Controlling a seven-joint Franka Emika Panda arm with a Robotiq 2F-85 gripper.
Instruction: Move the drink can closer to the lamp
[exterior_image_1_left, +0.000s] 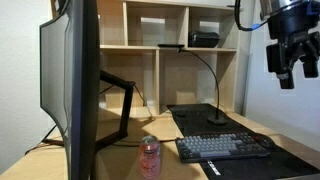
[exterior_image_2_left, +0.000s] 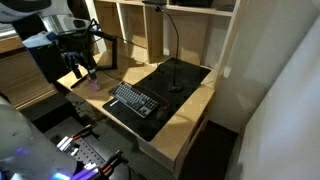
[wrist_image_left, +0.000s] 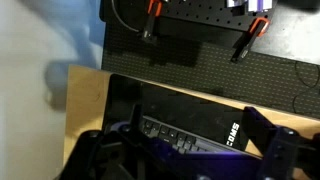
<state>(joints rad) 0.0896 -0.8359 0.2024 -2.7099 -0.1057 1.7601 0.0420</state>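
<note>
The drink can (exterior_image_1_left: 150, 157) is small and pink-red with a silvery top. It stands upright on the wooden desk, left of the keyboard and beside the monitor. It shows as a small pink spot in an exterior view (exterior_image_2_left: 97, 85). The lamp (exterior_image_1_left: 217, 120) has a round black base on the black mat and a thin neck curving up; it also shows in an exterior view (exterior_image_2_left: 177, 84). My gripper (exterior_image_1_left: 294, 66) hangs high above the keyboard's end, open and empty, far from the can. The wrist view shows the open jaws (wrist_image_left: 185, 150) over the keyboard; can and lamp are out of that view.
A black keyboard (exterior_image_1_left: 225, 147) lies on a black desk mat (exterior_image_1_left: 290, 160). A large monitor (exterior_image_1_left: 75, 85) on a black arm stands beside the can. Wooden shelves (exterior_image_1_left: 170, 60) back the desk. The desk edge drops off past the mat (exterior_image_2_left: 170, 135).
</note>
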